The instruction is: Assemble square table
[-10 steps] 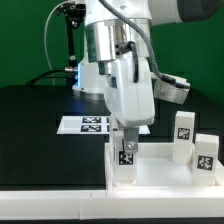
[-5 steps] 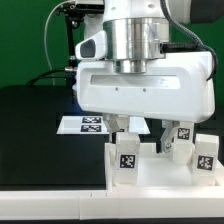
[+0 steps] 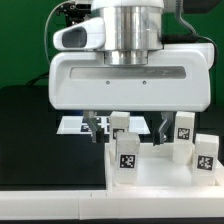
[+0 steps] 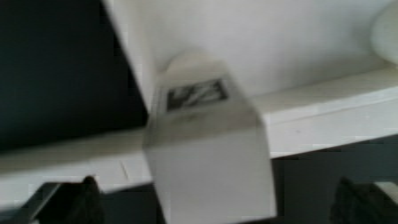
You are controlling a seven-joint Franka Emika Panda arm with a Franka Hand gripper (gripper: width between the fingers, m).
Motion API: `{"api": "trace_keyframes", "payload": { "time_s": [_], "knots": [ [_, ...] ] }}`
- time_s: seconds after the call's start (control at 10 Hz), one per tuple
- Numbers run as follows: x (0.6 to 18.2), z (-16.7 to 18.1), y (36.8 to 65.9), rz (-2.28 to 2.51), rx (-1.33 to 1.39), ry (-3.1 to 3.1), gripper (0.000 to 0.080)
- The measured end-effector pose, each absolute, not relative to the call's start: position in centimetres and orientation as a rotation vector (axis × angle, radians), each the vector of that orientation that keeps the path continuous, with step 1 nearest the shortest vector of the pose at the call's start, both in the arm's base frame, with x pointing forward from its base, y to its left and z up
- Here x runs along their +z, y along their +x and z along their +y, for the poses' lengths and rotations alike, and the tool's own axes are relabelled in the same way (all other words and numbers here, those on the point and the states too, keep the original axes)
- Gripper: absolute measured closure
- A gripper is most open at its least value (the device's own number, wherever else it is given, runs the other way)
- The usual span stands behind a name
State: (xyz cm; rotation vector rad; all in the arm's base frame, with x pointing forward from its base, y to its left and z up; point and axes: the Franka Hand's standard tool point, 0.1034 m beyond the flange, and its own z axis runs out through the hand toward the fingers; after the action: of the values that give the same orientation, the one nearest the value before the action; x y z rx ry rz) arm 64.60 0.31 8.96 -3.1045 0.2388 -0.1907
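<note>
The arm's big white gripper body fills the middle of the exterior view, hanging over the tabletop (image 3: 150,172), and that white tray is my landmark. It lies on the black table (image 3: 30,130) with its raised rim facing the camera. The gripper (image 3: 128,128) hovers just above the tabletop's near corner with its two dark fingers (image 3: 96,128) spread wide, one on each side of a leg and clear of it, gripping nothing. That leg (image 3: 127,158) stands upright at the corner of the tabletop, its black-and-white tag facing us. In the wrist view the same leg (image 4: 210,140) rises between the finger tips, which show only as dark points at either edge, well apart from it. Two more legs stand toward the exterior view's right of the tabletop, one (image 3: 184,128) farther back and one (image 3: 206,153) nearer. Behind the tabletop, the marker board (image 3: 72,125) peeks out flat on the black table, partly hidden by the gripper.
</note>
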Motion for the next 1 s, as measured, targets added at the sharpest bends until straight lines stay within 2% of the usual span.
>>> {"api": "trace_keyframes", "payload": {
  "time_s": [0.1,0.2,0.3,0.4,0.5,0.7,1.0],
  "knots": [
    [8.7,0.4,64.4,0.316,-0.185,-3.094,0.0150],
    [8.8,0.3,64.4,0.337,-0.186,-3.092,0.0241],
    [8.8,0.3,64.4,0.402,-0.185,-3.081,0.0423],
    [8.7,0.3,64.4,0.492,-0.183,-3.065,0.0423],
    [8.7,0.1,64.4,0.590,-0.181,-3.046,0.0515],
    [8.7,-0.2,64.4,0.970,-0.180,-2.942,0.0515],
    [8.7,-0.4,64.0,1.783,-0.075,-2.507,0.0515]
  ]
}}
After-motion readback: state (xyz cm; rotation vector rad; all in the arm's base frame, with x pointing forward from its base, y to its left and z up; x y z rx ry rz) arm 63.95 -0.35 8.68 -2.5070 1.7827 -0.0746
